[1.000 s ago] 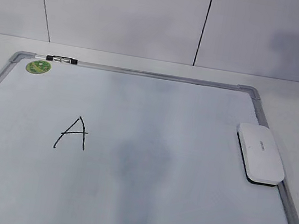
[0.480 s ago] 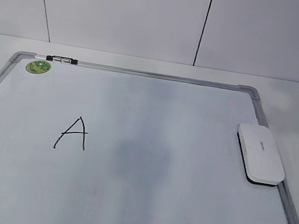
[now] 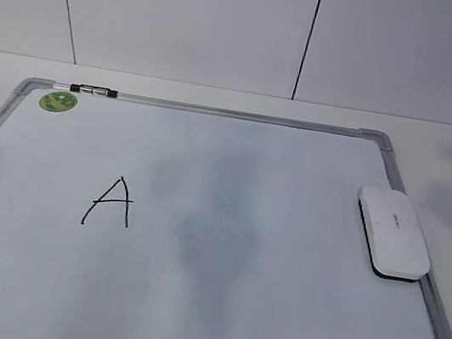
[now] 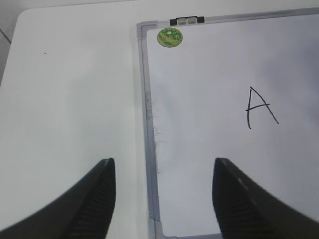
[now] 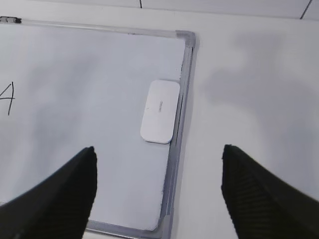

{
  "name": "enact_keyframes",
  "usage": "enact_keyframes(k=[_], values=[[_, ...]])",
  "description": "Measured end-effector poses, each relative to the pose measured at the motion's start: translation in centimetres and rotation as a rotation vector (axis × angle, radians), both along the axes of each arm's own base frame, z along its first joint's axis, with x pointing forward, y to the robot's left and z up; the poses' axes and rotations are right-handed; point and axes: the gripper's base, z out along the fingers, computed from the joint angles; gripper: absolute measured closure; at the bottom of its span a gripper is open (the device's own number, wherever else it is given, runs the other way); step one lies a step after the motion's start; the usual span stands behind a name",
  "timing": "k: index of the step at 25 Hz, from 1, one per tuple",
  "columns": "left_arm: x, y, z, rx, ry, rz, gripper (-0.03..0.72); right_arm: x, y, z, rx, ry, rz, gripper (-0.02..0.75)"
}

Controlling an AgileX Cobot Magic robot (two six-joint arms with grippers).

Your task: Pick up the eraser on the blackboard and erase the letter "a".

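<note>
The eraser (image 3: 394,232) is a white glossy block lying on the right edge of the blackboard (image 3: 218,111), partly over its frame. It also shows in the right wrist view (image 5: 160,111). No lowercase cursive "a" shows in any view; only an angular capital "A" (image 3: 111,201) is drawn left of the middle of the board. My right gripper (image 5: 158,149) is open and empty, well above the board's near right corner. My left gripper (image 4: 163,162) is open and empty above the board's left frame (image 4: 148,124). Neither gripper shows in the exterior view.
A round green sticker (image 3: 58,101) and a small black clip (image 3: 94,91) sit at the board's far left corner. White table surface lies to the left of the board (image 4: 75,99) and to its right (image 5: 249,99). A tiled wall stands behind.
Only shadows have shifted: the one at the upper right slid down from the wall onto the table, and those on the board changed shape. The eraser and the drawn letter have not moved.
</note>
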Motion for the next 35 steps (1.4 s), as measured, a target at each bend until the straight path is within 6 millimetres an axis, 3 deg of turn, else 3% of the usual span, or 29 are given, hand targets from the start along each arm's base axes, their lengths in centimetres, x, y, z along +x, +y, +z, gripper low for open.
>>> enact_keyframes(k=[11, 19, 24, 30, 35], values=[[-4.1, -0.7, -3.7, -0.052, -0.083, -0.011, 0.223, -3.1, -0.4, 0.4, -0.003, -0.122, 0.036, 0.146], [-6.0, -0.9, -4.2, -0.059, -0.145, -0.021, 0.223, -4.9, -0.5, -3.9, -0.009, -0.085, 0.066, 0.146], [-6.2, -0.9, -4.3, -0.061, -0.148, -0.022, 0.223, -6.4, -0.8, -6.8, -0.003, -0.118, 0.067, 0.146], [-5.8, -1.0, -5.9, -0.071, -0.091, -0.025, 0.223, -8.1, -1.0, -10.2, 0.021, -0.208, 0.069, 0.146], [-6.2, -1.0, -7.0, -0.076, -0.078, -0.027, 0.223, -9.2, -1.2, -11.6, 0.026, -0.251, 0.069, 0.146]])
